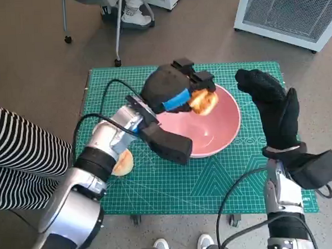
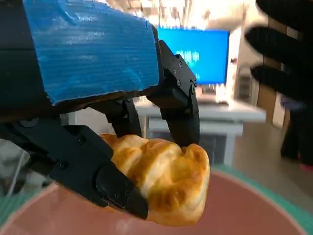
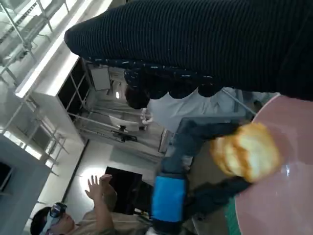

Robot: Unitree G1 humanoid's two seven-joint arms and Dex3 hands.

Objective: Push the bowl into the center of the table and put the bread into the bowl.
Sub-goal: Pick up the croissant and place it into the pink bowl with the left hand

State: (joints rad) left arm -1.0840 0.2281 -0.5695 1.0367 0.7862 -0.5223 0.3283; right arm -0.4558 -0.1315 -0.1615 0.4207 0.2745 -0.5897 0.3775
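A pink bowl (image 1: 211,134) sits near the middle of the green mat (image 1: 175,180). My left hand (image 1: 172,87) holds a golden piece of bread (image 1: 203,102) just above the bowl's far part. Up close, the bread (image 2: 161,178) is pinched between the black fingers (image 2: 181,115) over the bowl's pink rim (image 2: 244,210). My right hand (image 1: 272,104) hovers by the bowl's right edge with fingers spread, holding nothing. The right wrist view shows the bread (image 3: 247,152) over the bowl (image 3: 279,196) and the left hand (image 3: 168,198) with its blue tape.
A second bread roll (image 1: 123,162) lies on the mat under my left forearm. A person in striped clothing (image 1: 16,162) sits at the left. Chair legs (image 1: 115,31) and a white appliance (image 1: 294,6) stand beyond the table. A person (image 3: 93,210) shows in the right wrist view.
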